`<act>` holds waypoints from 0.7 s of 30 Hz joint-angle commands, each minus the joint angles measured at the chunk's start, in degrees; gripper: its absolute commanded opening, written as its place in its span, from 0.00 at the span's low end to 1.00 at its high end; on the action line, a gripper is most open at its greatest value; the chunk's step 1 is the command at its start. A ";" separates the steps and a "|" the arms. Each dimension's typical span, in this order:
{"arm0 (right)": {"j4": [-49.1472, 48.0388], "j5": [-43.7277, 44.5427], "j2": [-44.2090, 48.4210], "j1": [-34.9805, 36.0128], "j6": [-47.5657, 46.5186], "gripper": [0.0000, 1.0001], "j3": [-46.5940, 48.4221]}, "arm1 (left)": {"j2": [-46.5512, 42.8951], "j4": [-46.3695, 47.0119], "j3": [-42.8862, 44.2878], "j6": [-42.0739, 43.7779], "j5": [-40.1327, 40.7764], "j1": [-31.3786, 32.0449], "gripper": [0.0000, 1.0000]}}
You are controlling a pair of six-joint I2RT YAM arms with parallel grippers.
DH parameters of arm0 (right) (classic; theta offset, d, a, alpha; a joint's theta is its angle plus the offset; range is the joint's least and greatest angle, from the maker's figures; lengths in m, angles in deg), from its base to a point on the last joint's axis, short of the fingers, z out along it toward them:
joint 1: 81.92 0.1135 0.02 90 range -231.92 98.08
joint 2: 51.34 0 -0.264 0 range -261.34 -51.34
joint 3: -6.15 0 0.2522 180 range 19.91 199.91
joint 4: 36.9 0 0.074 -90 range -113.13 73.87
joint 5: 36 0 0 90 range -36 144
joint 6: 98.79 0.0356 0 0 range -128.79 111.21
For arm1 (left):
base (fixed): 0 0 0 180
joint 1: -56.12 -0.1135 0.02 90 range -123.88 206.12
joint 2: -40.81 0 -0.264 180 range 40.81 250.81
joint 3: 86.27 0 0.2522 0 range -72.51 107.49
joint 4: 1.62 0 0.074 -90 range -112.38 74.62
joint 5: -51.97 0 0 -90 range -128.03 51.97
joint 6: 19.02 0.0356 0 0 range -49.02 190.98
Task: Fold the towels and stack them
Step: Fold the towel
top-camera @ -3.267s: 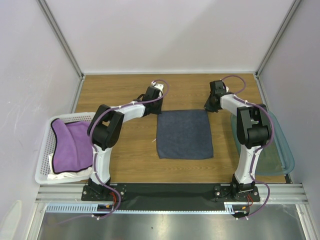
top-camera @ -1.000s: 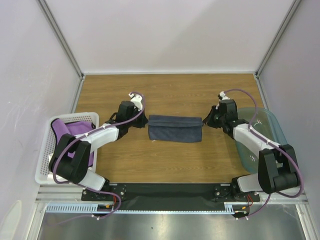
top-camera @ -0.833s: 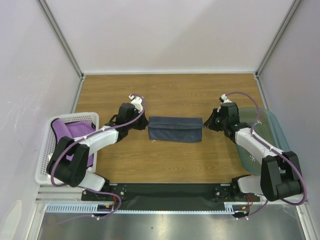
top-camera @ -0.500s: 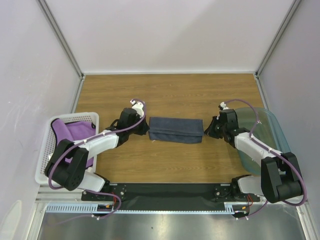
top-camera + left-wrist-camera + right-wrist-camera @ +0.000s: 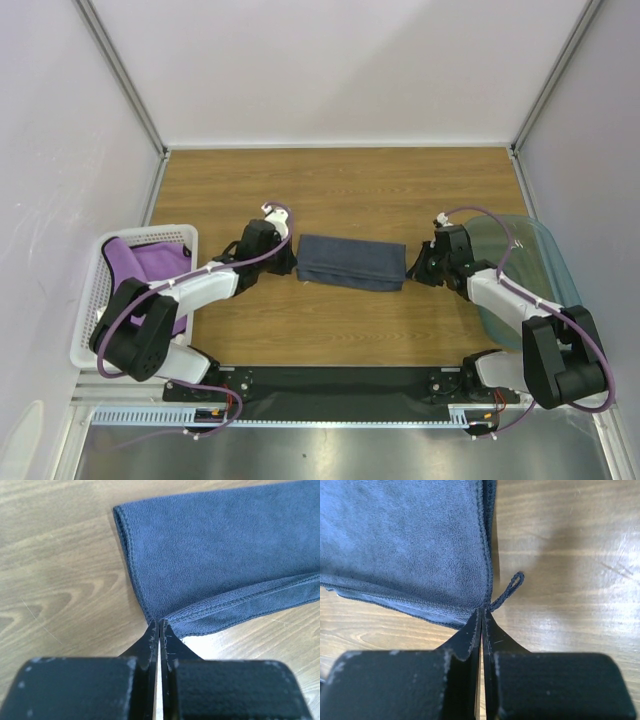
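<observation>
Change of layout: the navy towel, which lay open as a square 3.3 s ago, is now a narrow strip folded once. It lies at the centre of the surface with its long axis running 9 o'clock to 3 o'clock. The far edge has been carried over toward 6 o'clock and laid on the near edge. The left wrist view shows the two hems lying one over the other, the lower one showing slightly past the upper.

Over the last second the strip has shifted slightly toward 6 o'clock. Both arms remain at its ends.

Jaw state:
- The left jaws are closed to a thin slit at the strip's 9 o'clock end, with the near corner's hem running into the tips. They are judged to be pinching that corner.
- The right jaws are closed the same way at the 3 o'clock end, on the corner beside the hanging loop.

Meaning for the task: the first fold of this towel is complete. A second fold, end over end, is judged the likely next step and calls for a release and a fresh grip.

The purple towel lies unfolded in the white basket at 9 o'clock. The teal bin stands at 3 o'clock.
</observation>
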 commanded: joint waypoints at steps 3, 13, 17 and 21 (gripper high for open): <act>4.98 2.68 1.30 0.07 -0.21 0.09 -0.80 | 1.12 -5.84 0.71 -0.74 6.60 -0.22 0.07; 14.73 1.00 6.39 2.80 -0.12 0.58 3.85 | -5.81 -12.17 4.40 -6.09 8.27 2.33 0.99; 15.18 2.23 9.03 2.80 0.58 0.59 7.19 | -7.58 -16.04 8.00 -8.20 11.34 2.51 1.00; 11.24 3.19 7.02 2.88 2.77 0.54 8.87 | -7.23 -13.88 10.56 -10.22 11.01 2.51 0.98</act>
